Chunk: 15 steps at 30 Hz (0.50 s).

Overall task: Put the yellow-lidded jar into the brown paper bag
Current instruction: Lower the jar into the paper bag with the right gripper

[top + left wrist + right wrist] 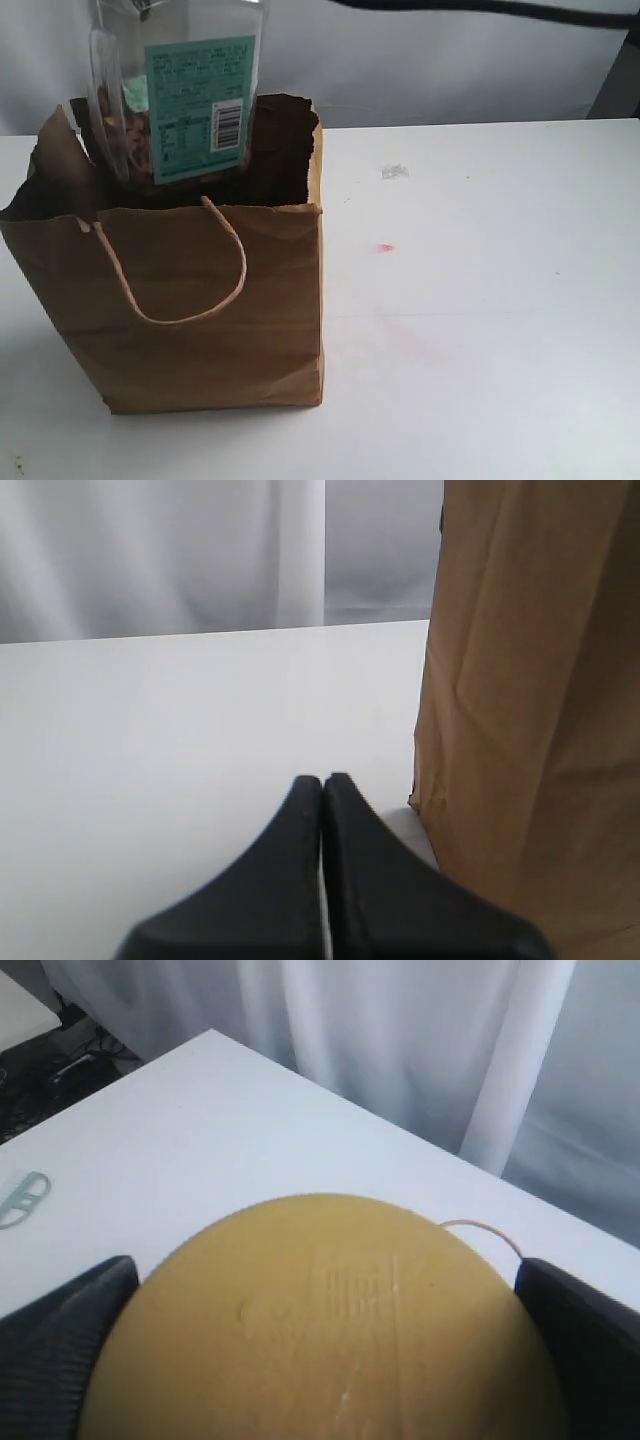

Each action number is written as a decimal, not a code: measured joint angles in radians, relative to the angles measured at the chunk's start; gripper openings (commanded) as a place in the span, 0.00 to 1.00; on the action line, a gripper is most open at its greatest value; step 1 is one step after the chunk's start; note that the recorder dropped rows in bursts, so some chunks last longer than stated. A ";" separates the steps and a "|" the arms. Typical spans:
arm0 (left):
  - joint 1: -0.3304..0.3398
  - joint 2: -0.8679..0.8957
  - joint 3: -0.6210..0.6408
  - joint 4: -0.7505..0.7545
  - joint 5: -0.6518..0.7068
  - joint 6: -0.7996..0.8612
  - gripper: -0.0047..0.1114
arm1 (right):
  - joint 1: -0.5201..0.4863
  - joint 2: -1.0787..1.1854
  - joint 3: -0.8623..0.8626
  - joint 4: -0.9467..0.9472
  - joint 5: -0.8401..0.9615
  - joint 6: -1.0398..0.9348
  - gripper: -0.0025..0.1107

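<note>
The yellow-lidded jar (180, 100) hangs upright over the open mouth of the brown paper bag (200, 330). Its teal label faces the exterior camera, its base sits below the bag's torn back rim, and its top is cut off by the frame edge. In the right wrist view the mustard lid (330, 1370) fills the space between the black fingers (70, 1340), so my right gripper (325, 1300) is shut on it. My left gripper (323, 780) is shut and empty, low over the white table beside the bag's side wall (530, 700).
The bag stands on a white table (480, 330) with a pink smear (384, 248) and a small clear scrap (394, 171) to its right. A black arm or cable (480, 8) crosses the top. White curtains hang behind.
</note>
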<state>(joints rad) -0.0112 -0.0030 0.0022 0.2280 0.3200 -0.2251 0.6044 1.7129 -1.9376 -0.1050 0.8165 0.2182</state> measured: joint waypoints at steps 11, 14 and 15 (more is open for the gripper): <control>0.000 0.000 0.000 0.000 0.000 0.000 0.05 | 0.000 0.081 0.000 -0.013 0.045 0.069 0.02; 0.000 0.000 0.000 0.000 0.000 0.000 0.05 | 0.000 0.120 0.000 -0.028 0.048 0.095 0.02; 0.000 0.000 0.000 0.000 0.000 0.000 0.05 | 0.000 0.143 0.000 -0.041 0.048 0.109 0.02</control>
<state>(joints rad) -0.0112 -0.0030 0.0022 0.2280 0.3200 -0.2251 0.6044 1.8557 -1.9376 -0.1456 0.8649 0.3268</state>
